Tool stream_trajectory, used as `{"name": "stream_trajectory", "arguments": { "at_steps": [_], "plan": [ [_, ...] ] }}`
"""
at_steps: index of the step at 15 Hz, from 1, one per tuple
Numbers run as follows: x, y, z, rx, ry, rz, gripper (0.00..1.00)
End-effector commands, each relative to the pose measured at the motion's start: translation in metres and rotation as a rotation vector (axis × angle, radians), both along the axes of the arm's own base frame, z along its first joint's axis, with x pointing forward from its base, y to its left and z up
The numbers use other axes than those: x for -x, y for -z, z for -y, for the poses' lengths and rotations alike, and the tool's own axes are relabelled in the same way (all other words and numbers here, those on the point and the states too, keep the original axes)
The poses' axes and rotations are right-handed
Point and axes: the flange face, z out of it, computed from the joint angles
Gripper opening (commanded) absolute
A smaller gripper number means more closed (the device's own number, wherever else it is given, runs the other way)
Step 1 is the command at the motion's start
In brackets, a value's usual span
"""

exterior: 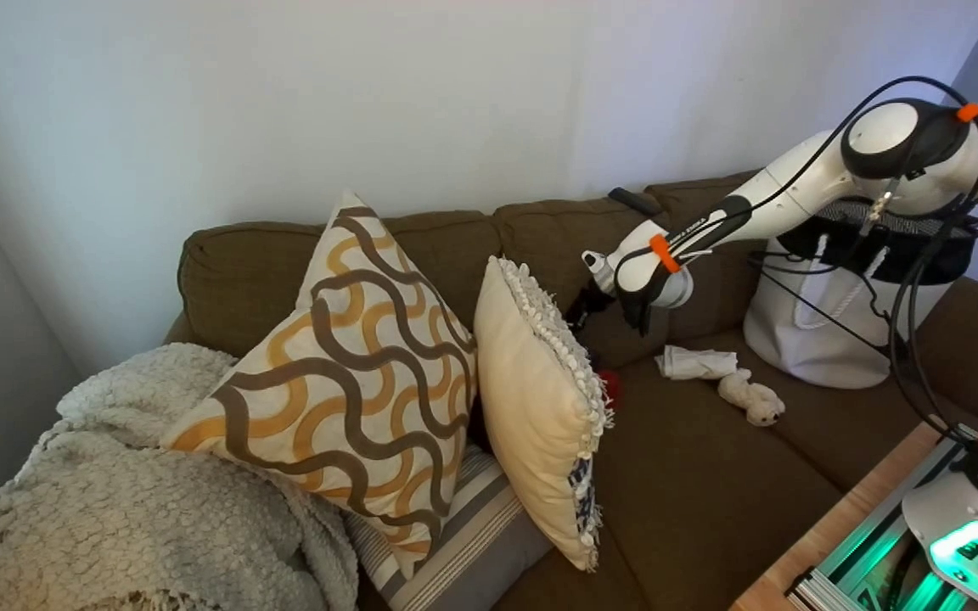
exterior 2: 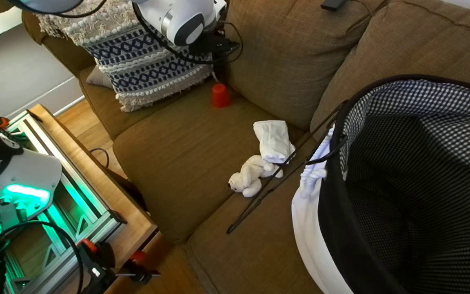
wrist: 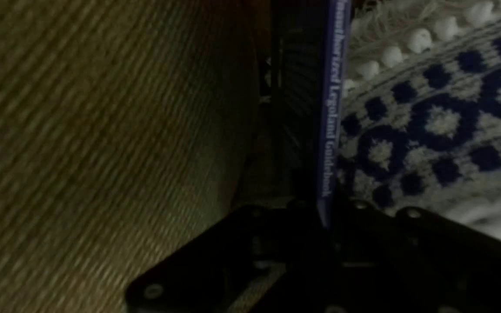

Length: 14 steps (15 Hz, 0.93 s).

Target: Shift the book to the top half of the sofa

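Note:
The book [wrist: 333,100] shows in the wrist view as a thin purple-blue spine with white lettering, standing on edge. It lies between the brown sofa cushion and the patterned pillow. My gripper [wrist: 324,208] is dark, with its fingers close on both sides of the book's lower end, shut on it. In both exterior views the gripper [exterior: 588,307] [exterior 2: 214,43] is low beside the sofa's back cushion, by the fringed pillow; the book is hidden there. The brown sofa [exterior: 693,484] [exterior 2: 169,159] has seat cushions below and back cushions above.
The fringed pillow [exterior: 531,399] [exterior 2: 149,61] stands right beside the gripper. A red cup [exterior 2: 220,96], white cloth [exterior 2: 273,139] and white plush toy [exterior 2: 251,175] lie on the seat. A large basket [exterior 2: 320,228] stands on the sofa. A black object [exterior: 633,201] rests on the backrest top.

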Motion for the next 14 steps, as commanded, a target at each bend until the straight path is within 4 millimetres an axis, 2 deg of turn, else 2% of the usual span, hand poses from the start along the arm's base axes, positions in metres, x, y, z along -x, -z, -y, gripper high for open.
{"name": "stream_trajectory", "arguments": {
  "at_steps": [1, 4, 7, 10, 13, 14],
  "plan": [
    [0.016, -0.070, 0.035, 0.012, -0.113, -0.059, 0.03],
    [0.010, -0.130, 0.075, 0.097, -0.121, -0.083, 0.03],
    [0.001, -0.203, 0.103, 0.202, -0.176, 0.048, 0.03],
    [-0.003, -0.283, 0.114, 0.332, -0.213, 0.175, 0.03],
    [0.000, -0.369, 0.110, 0.451, -0.230, 0.310, 0.03],
    [0.001, -0.391, 0.108, 0.484, -0.232, 0.358, 0.03]
  ]
}}
